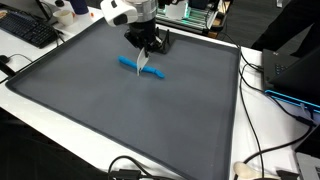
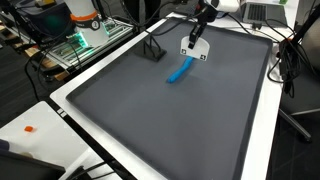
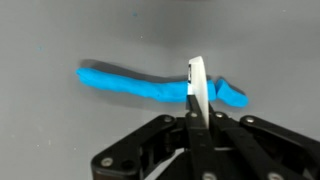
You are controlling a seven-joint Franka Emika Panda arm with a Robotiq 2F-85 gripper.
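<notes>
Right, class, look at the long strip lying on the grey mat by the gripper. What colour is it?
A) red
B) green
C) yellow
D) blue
D: the strip on the mat shows bright blue in every view, just beyond the white piece that the gripper holds.

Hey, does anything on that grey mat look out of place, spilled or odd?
Nothing looks spilled or broken. The one oddity: the crooked, wavy blue strip lies on the dark grey mat, and the tool pinches a thin white flat piece edge-on over it.
</notes>
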